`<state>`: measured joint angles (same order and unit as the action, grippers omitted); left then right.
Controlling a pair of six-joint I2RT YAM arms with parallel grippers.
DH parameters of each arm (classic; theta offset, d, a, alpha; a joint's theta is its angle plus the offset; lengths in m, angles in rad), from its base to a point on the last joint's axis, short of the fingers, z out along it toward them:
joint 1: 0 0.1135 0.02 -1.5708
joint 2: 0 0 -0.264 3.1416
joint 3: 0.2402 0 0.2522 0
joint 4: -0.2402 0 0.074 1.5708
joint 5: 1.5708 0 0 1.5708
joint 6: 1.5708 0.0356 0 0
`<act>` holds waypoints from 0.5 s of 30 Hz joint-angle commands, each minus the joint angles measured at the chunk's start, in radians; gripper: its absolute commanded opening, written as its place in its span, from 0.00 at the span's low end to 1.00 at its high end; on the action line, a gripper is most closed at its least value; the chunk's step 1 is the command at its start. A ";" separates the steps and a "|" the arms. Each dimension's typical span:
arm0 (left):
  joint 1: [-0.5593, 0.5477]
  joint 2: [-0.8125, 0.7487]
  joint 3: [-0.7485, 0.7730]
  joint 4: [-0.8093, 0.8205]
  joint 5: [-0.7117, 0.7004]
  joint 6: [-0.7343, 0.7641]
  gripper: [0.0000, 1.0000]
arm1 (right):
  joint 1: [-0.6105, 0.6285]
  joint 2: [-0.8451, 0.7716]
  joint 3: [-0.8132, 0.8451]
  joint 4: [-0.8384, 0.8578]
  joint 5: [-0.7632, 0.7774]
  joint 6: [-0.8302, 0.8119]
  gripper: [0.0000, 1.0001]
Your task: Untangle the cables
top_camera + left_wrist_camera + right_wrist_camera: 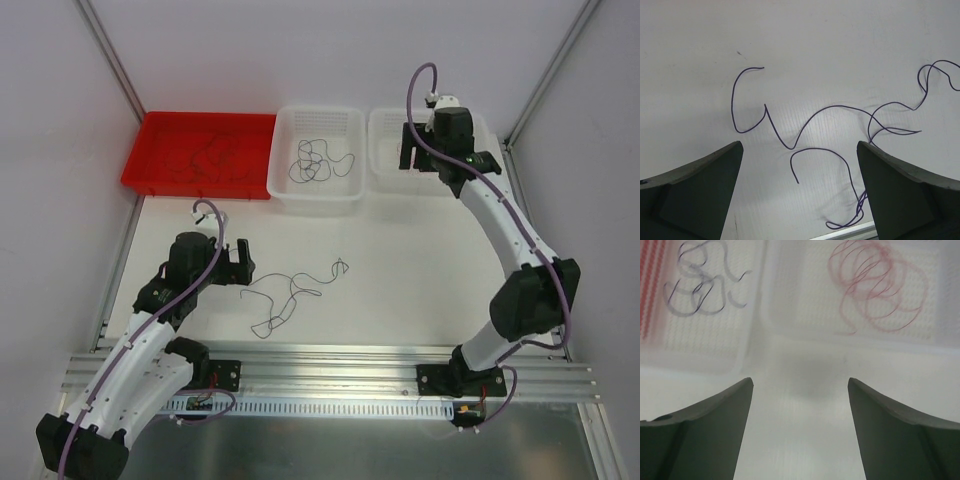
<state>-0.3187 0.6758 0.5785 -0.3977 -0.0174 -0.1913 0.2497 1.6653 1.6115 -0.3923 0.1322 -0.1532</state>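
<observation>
Thin dark purple cables (293,280) lie loosely tangled on the white table in front of my left gripper (240,262). In the left wrist view the purple cables (815,115) curl between and beyond my left gripper (800,147), which is open and empty. Black cables (318,160) lie coiled in the middle white basket (315,200). Red cables (875,290) lie coiled in the right white basket (855,335). My right gripper (412,150) hovers at the near edge of that basket. In its wrist view the right gripper (800,385) is open with nothing between its fingers.
A red tray (160,180) at the back left holds several dark cables (210,155). The two baskets and the tray stand in a row along the back. An aluminium rail (330,365) runs along the near edge by the arm bases.
</observation>
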 commanded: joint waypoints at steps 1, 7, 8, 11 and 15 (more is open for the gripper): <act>0.012 0.013 -0.003 0.034 0.049 0.001 0.99 | 0.115 -0.149 -0.148 -0.080 -0.121 0.118 0.80; 0.012 0.041 -0.002 0.031 0.060 -0.010 0.99 | 0.331 -0.272 -0.405 -0.037 -0.228 0.222 0.75; 0.012 0.047 -0.003 0.031 0.057 -0.016 0.99 | 0.362 -0.274 -0.426 -0.022 -0.242 0.225 0.73; 0.012 0.057 -0.003 0.033 0.051 -0.022 0.99 | 0.479 -0.263 -0.482 0.021 -0.229 0.228 0.66; 0.012 0.068 -0.003 0.031 0.036 -0.025 0.99 | 0.574 -0.199 -0.521 0.104 -0.238 0.250 0.56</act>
<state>-0.3187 0.7395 0.5770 -0.3912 0.0193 -0.1993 0.7872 1.4361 1.0973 -0.4004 -0.0780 0.0540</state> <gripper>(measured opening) 0.992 0.572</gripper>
